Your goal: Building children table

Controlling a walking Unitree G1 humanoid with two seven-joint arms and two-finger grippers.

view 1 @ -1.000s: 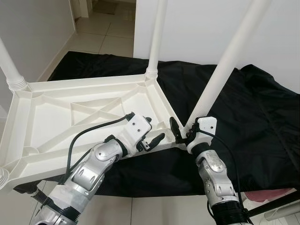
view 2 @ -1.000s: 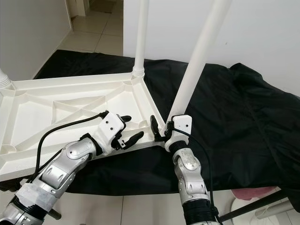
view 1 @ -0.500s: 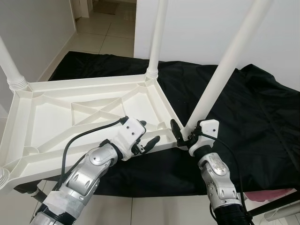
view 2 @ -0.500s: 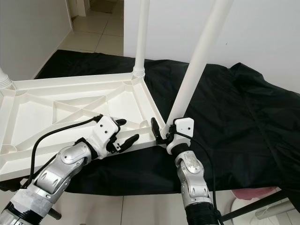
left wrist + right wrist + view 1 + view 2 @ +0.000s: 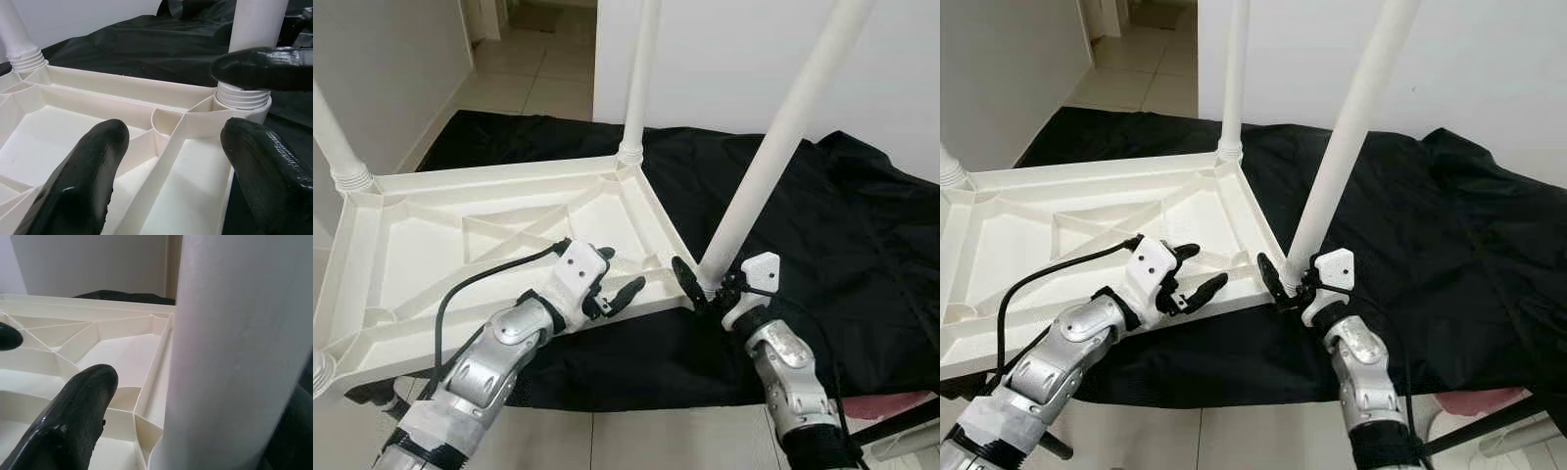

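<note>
Black cloth (image 5: 822, 245) covers a table from 12 to 4 o'clock. Upturned white tabletop (image 5: 440, 245) lies on it, centre to 9 o'clock, legs up. Near-corner leg (image 5: 773, 157) slants toward 1 o'clock. Left arm (image 5: 480, 362) reaches in from 7 o'clock, elbow bent; left gripper (image 5: 617, 274) hovers over the near rim, fingers (image 5: 88, 181) spread apart. Right arm (image 5: 793, 382) comes up from 5 o'clock; right gripper (image 5: 705, 284) sits at the leg's base, fingers (image 5: 73, 411) either side of it, apart, grip unclear.
</note>
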